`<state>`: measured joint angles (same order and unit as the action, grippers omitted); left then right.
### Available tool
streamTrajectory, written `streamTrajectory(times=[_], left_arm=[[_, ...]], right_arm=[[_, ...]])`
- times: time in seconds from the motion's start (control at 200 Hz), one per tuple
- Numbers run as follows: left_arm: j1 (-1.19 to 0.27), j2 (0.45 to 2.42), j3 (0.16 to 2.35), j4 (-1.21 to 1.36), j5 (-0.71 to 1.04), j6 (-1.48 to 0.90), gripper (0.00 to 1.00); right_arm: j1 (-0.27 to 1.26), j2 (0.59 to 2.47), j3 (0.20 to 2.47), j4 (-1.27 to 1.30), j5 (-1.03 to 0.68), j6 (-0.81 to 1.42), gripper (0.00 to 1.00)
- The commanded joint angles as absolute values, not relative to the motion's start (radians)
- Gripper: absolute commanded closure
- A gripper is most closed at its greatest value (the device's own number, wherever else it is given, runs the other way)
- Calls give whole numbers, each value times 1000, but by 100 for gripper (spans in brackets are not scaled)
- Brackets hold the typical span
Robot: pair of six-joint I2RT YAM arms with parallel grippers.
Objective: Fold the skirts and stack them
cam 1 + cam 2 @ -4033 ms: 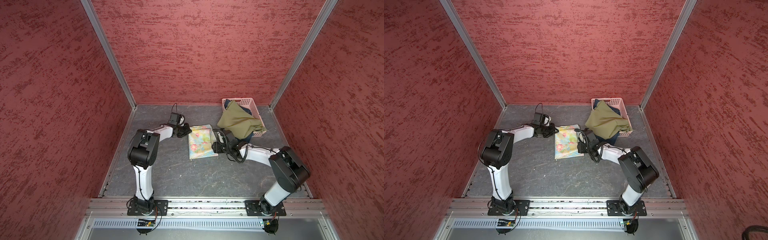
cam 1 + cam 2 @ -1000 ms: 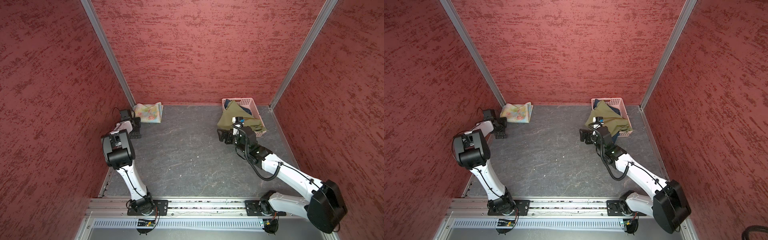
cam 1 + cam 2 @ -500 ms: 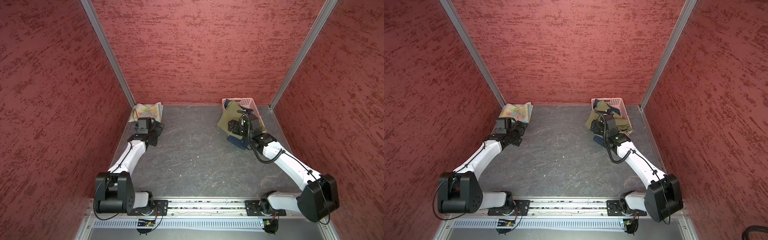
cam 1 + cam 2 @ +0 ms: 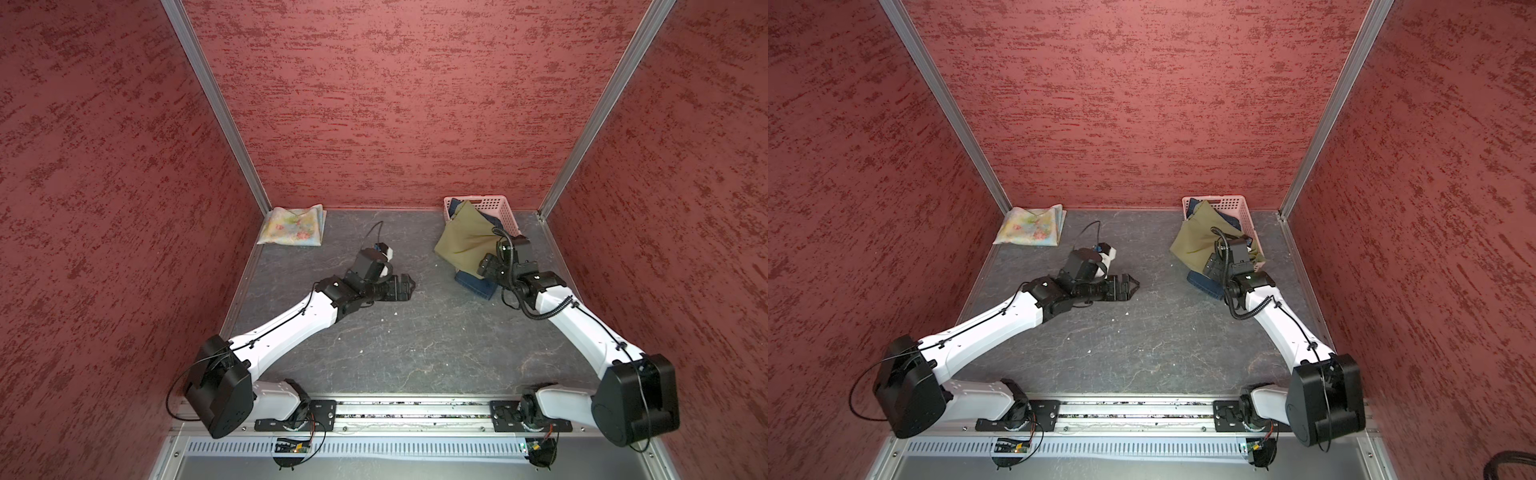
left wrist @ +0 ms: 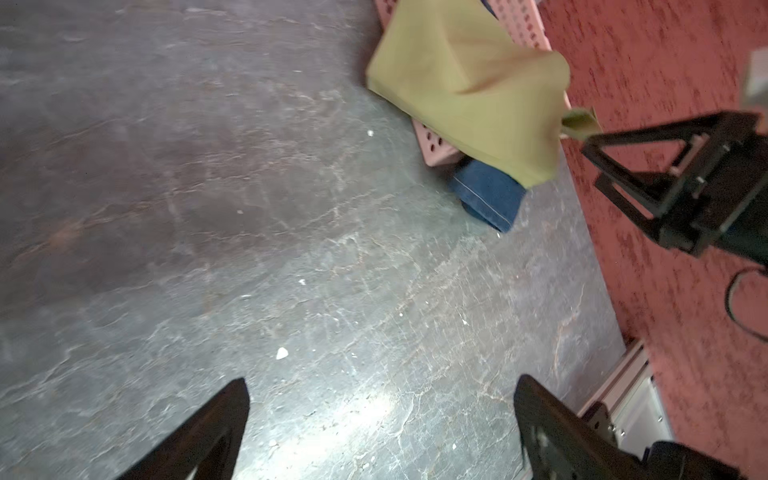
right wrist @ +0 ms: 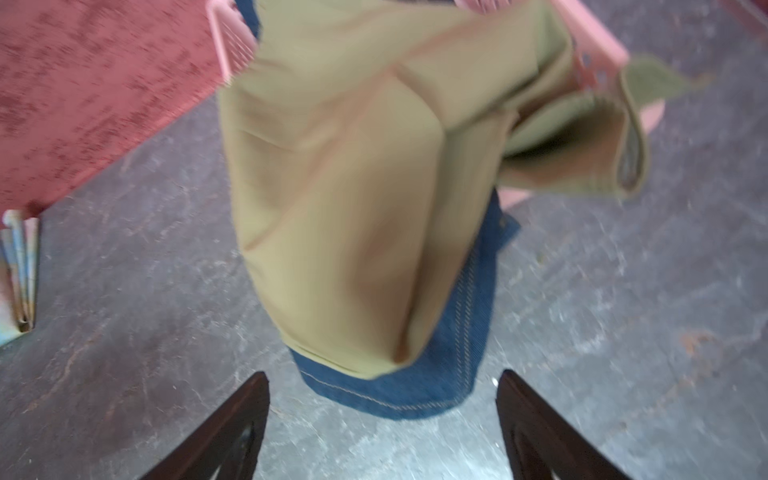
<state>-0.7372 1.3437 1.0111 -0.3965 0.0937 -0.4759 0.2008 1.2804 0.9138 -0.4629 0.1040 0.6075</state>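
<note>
The right gripper [image 6: 383,374], jaws spread and empty, has closed in on the denim skirt [image 6: 419,386], whose hem lies under the olive skirt [image 6: 340,199]; both spill from the basket [image 4: 498,205]. The left gripper [image 5: 382,380], spread wide, has swung from the corner to the middle. We note the floral skirt [image 4: 293,226], central four seconds ago, now folded in the back left corner. We judge one done, two remaining.
</note>
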Motion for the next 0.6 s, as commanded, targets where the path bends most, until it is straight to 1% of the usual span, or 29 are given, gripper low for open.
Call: streamTrajectory(times=[0.0,0.155,0.255,0.456,0.531,0.551,0.596], left_arm=[[-788,1351,1039,-401,24,-307,0],[-825,1351,1081,-416,-3,-223,0],[-830,1344,1116,-426,-2,-169,0],[-821,1340,1122,-412,1,-75,0],[-816,1331,1086,-363,19,-50,0],[-814,1327,1074,-344,28,-44,0],[-806,1312,1048,-306,49,-36,0]], right_arm=[[178,1252,889,-472,39,650,17],[148,1263,856,-431,-7,660,21],[136,1287,856,-400,-31,663,27],[124,1347,880,-346,-57,667,34],[121,1386,897,-324,-71,668,43],[120,1397,902,-321,-77,670,46],[120,1416,917,-315,-83,672,60]])
